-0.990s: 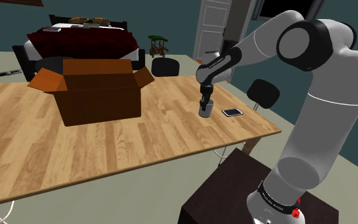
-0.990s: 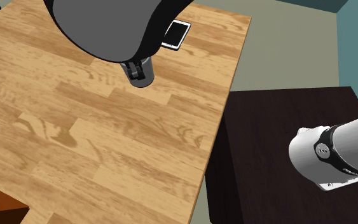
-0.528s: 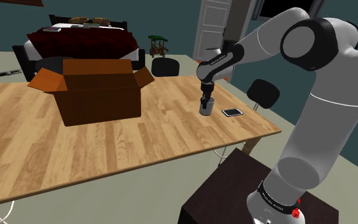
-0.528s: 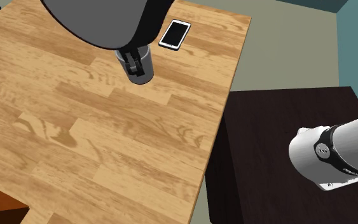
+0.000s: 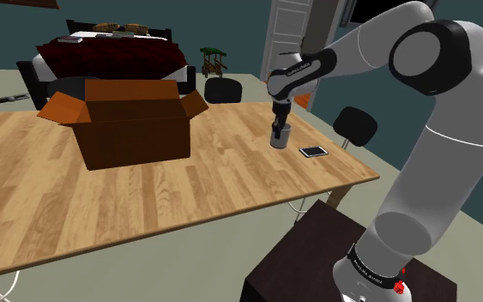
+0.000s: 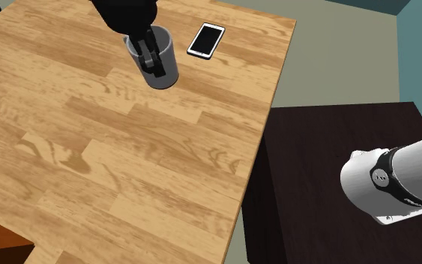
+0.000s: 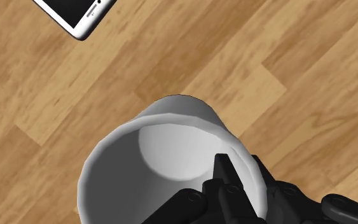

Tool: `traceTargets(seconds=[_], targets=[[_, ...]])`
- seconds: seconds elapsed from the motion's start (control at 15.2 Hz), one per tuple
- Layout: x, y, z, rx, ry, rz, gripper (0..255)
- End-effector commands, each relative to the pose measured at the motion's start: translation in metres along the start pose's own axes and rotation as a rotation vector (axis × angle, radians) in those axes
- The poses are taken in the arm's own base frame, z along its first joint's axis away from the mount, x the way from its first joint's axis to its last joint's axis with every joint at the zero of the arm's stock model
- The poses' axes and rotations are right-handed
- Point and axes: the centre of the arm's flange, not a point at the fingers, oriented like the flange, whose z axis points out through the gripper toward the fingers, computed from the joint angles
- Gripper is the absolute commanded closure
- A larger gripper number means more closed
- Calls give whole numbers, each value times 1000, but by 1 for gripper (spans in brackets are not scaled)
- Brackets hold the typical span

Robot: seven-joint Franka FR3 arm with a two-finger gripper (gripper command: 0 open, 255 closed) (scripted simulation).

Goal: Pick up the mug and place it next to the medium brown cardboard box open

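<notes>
The gripper [image 7: 240, 177] is narrowed onto the wall of the grey mug [image 7: 165, 143]. One finger stands inside the rim and the other outside, so the mug sits under the pincer, pinched at one side rather than across its mouth. With so off-centre a hold, the carry is best done slowly with a level wrist, so the mug neither swings nor slips. Its base is clear of the table [image 5: 188, 197]. The mug is well apart from the open brown box [image 5: 132, 129], out past the box's flap on the shoulder view's right. The phone [image 5: 313, 151] lies farther from the box again, near the mug. The mug should go down just beside the box wall, clear of the flap.
</notes>
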Motion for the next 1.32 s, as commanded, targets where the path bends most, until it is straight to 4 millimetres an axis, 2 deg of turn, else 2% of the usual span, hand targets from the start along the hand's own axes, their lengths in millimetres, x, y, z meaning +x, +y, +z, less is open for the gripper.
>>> traceTargets(seconds=[0.0, 1.25], targets=[[-1, 1, -10, 0, 0, 0, 255], [-9, 9, -110, 0, 0, 0, 255]])
